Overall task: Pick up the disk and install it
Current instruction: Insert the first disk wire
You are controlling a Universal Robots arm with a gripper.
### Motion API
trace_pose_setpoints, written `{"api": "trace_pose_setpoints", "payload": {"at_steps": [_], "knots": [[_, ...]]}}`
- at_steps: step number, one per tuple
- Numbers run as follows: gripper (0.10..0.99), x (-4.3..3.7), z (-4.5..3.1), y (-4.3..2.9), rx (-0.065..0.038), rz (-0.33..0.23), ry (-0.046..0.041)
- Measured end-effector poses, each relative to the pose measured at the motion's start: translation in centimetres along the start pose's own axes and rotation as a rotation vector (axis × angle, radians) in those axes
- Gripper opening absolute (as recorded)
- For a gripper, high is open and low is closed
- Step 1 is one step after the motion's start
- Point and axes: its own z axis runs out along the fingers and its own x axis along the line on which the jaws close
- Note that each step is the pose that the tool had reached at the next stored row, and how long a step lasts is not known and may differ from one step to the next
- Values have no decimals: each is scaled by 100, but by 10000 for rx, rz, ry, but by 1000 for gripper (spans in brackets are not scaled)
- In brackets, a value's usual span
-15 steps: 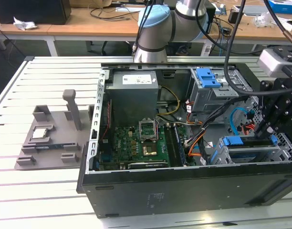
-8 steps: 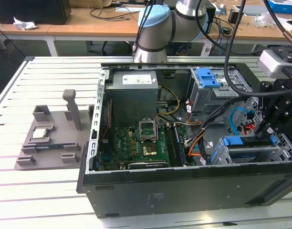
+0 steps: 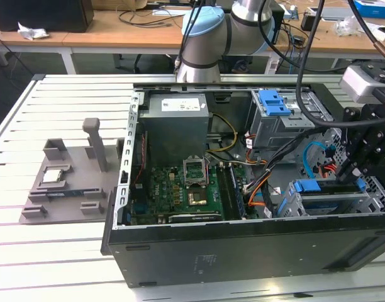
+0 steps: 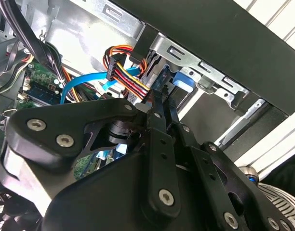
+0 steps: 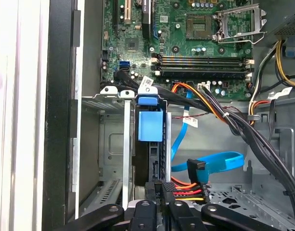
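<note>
The disk [image 3: 307, 187] stands on edge in the silver drive cage [image 3: 343, 204] at the near corner of the open computer case, on the exterior view's right. Its blue carrier bracket [image 5: 150, 126] faces up, with the dark drive body below it. My gripper [image 3: 351, 171] hangs over the end of the disk nearest the case's side wall. In both wrist views the black fingers [image 4: 160, 120] lie close together, not quite shut, most likely with something thin between them. Their tips [image 5: 161, 189] sit at the disk's end beside the red, yellow and orange power plug [image 5: 188, 192]. The disk's blue tab [image 4: 182, 79] shows just beyond the fingertips.
Blue data cables [image 5: 210, 161] and a black cable bundle [image 5: 244, 130] cross the case floor beside the cage. A second cage with a bright blue latch plate [image 3: 273, 102] stands farther back. A grey fixture [image 3: 73, 189] with a small silver chip [image 3: 54, 175] lies on the exterior view's left.
</note>
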Motion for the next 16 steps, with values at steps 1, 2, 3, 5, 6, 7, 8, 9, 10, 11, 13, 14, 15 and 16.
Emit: {"api": "trace_pose_setpoints", "payload": {"at_steps": [1,2,3,5,6,7,8,9,10,11,13,14,15,16], "knots": [[169,6,0,6,-1,1,3],[169,10,1,13,-1,0,1],[169,16,2,22,-1,0,-1],[169,22,2,26,-1,0,-1],[169,22,3,26,-1,-1,-3],[169,22,3,26,-1,0,-6],[169,23,3,22,0,1,-9],[169,22,2,20,0,2,-10],[169,18,2,17,0,1,-12],[169,14,2,16,0,1,-14],[169,6,2,14,0,0,-16],[169,3,2,13,0,0,-17],[169,2,2,12,0,0,-18],[169,1,1,9,0,0,-19]]}}
